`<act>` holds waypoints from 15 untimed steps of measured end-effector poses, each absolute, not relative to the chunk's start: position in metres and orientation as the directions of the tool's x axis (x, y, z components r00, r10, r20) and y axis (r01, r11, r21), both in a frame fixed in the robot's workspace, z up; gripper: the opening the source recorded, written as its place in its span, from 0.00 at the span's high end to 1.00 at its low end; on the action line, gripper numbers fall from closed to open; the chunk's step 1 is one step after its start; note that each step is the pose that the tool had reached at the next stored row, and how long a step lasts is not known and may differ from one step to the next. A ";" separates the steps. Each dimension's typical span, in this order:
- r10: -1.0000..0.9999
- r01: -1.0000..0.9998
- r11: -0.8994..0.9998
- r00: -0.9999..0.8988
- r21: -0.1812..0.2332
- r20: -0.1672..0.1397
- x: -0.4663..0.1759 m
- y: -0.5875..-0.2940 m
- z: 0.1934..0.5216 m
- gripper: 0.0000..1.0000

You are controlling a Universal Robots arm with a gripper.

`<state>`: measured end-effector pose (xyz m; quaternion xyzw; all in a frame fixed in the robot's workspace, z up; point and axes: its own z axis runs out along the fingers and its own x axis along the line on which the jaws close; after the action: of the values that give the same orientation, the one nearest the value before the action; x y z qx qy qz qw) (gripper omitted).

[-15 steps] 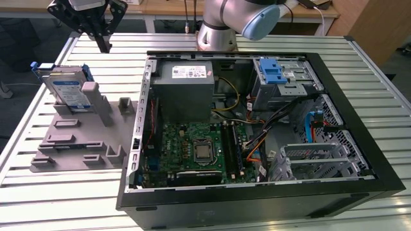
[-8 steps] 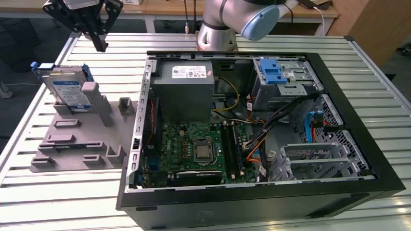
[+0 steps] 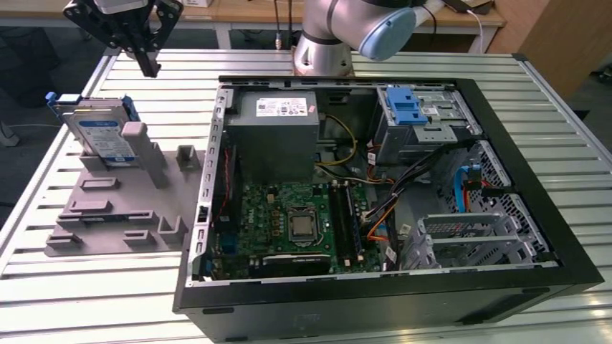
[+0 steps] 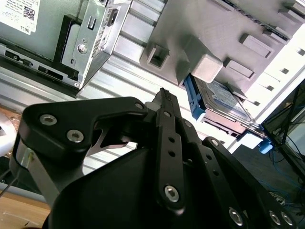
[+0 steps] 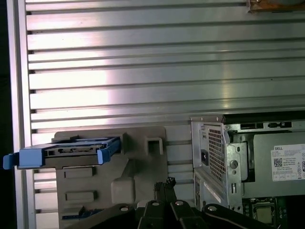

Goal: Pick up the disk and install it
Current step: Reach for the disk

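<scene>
The disk is a silver drive with a white-and-blue label in a blue carrier frame. It stands on edge in a slot at the far end of a grey fixture, at the exterior view's left. My gripper hangs above the table behind the disk, apart from it and a little to its right. The fingers are pressed together and hold nothing. The second wrist view shows the disk beyond the shut gripper. In the first wrist view the disk is seen edge-on above the gripper.
An open black computer case lies flat on the slatted metal table, to the right of the fixture. Inside are a grey power supply, a green motherboard and a drive bay with a blue latch. The arm's base stands behind the case.
</scene>
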<state>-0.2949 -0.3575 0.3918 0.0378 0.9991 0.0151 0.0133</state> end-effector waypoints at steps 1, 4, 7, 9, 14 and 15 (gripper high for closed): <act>0.076 0.075 0.997 -0.997 0.031 -0.025 -0.295 -0.358 0.392 0.89; 0.076 0.075 0.997 -0.997 0.031 -0.025 -0.297 -0.357 0.392 0.89; 0.076 0.075 0.997 -0.997 0.031 -0.025 -0.301 -0.357 0.392 0.89; 0.076 0.075 0.997 -0.997 0.031 -0.025 -0.303 -0.357 0.392 0.89; 0.076 0.075 0.997 -0.997 0.031 -0.025 -0.308 -0.354 0.392 0.89; 0.076 0.075 0.997 -0.997 0.031 -0.025 -0.309 -0.353 0.392 0.89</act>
<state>-0.3091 -0.3533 0.3917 0.0378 0.9991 0.0151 0.0133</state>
